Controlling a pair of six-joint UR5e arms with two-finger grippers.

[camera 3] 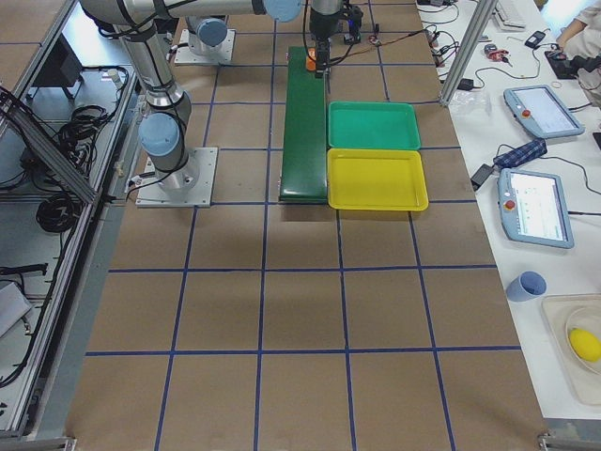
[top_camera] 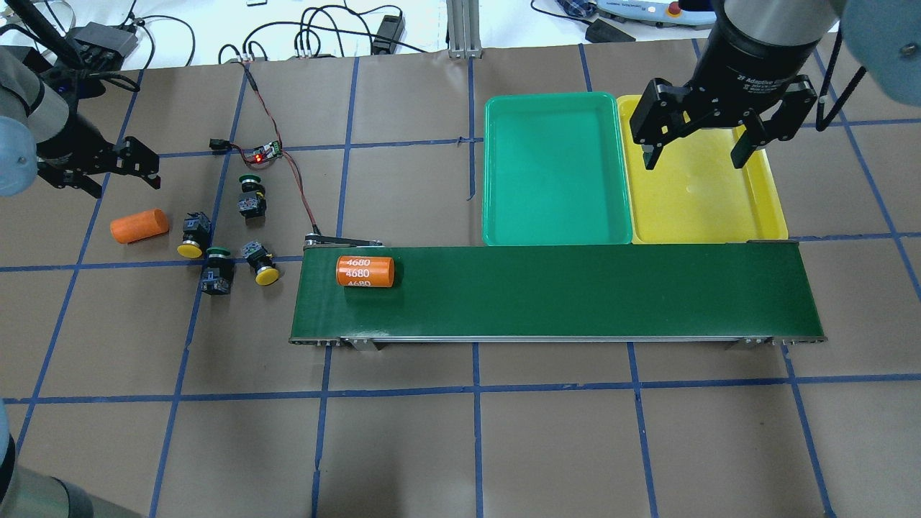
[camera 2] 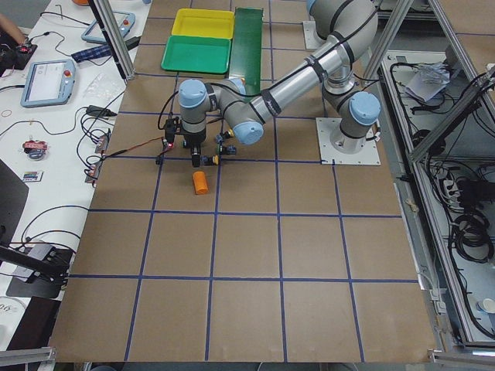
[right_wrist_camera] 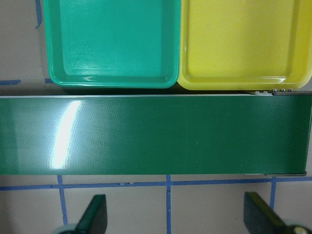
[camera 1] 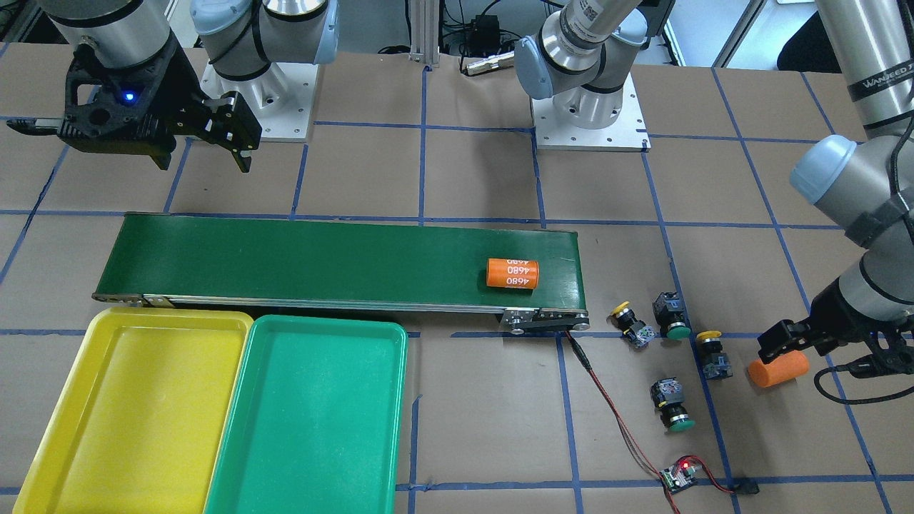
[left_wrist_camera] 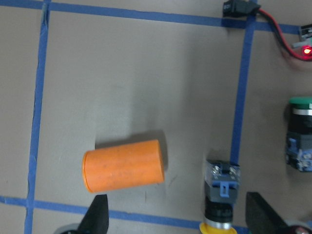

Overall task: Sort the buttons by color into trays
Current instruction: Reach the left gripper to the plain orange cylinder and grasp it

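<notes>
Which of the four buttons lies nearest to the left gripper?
The yellow-capped button beside the unmarked orange cylinder. It sits closest to the left gripper; the other three lie farther off, toward the conveyor belt.

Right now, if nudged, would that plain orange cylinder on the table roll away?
Probably: the orange cylinder lies on its round side on the flat table, so a sideways push would likely roll it. Pushed end-on, it would more likely slide.
</notes>
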